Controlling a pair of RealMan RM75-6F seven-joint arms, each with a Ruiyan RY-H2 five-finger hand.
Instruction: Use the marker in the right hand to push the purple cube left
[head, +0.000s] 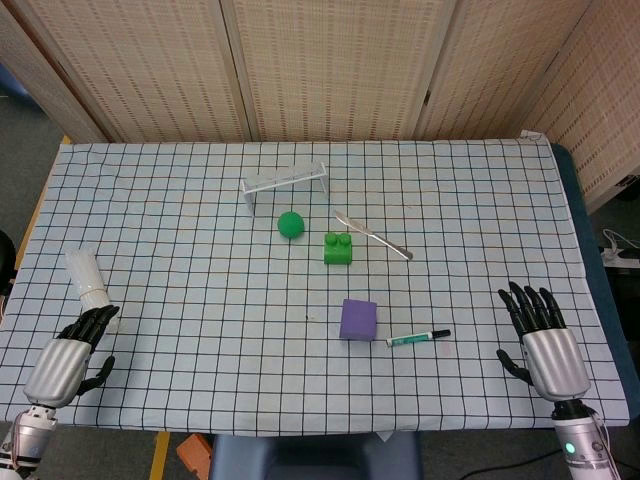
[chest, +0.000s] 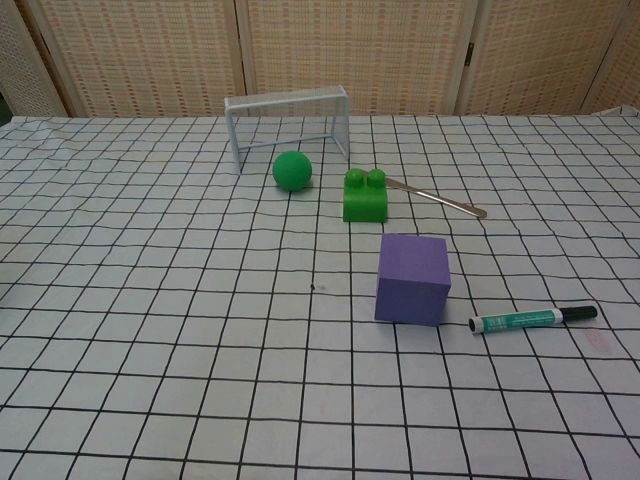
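Purple foam cube (head: 358, 319) sits near the middle of the checked tablecloth (head: 200, 260), with bare cloth on its left; the green-and-white marker with black cap (head: 418, 338) lies just beside its right edge. The right hand (head: 540, 340) rests well apart near the right edge, fingers spread, holding nothing. The left hand (head: 75, 350) lies near the left front edge, also holding nothing.

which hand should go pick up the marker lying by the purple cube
Right. The marker lies just right of the purple cube, on the side of the open right hand. The left hand is at the table's far left edge, across the cube.
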